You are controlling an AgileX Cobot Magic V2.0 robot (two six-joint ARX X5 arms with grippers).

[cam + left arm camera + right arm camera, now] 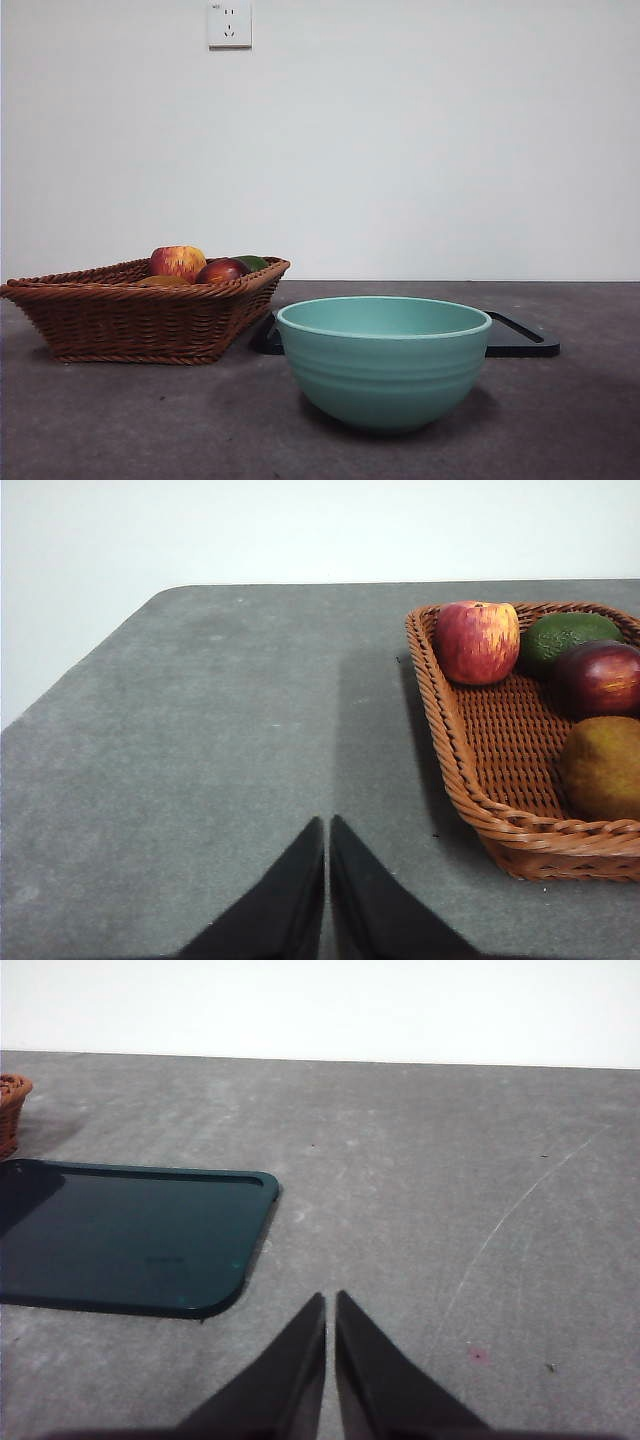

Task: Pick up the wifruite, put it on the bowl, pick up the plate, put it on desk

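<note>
1. Front view: the teal bowl [384, 360] stands on the desk [100, 420] near its front edge, empty as far as its rim shows. A wicker basket [140, 315] of fruit sits beside it towards the desk's side edge, and a black tray [520, 340] lies flat behind the bowl. No arm is in sight.
2. Left wrist view: the left gripper [327, 825] hangs over bare desk, jaws pressed together, just beside the basket. A red apple [477, 641], a green fruit [565, 635], a dark red fruit [600, 677] and a brown fruit [603, 767] lie inside. Judgement: no fruit is picked yet; the jaws must part first, then descend straight onto one fruit, clear of the wicker rim.
3. Right wrist view: the right gripper [330, 1305], jaws together, waits near the tray's corner.
</note>
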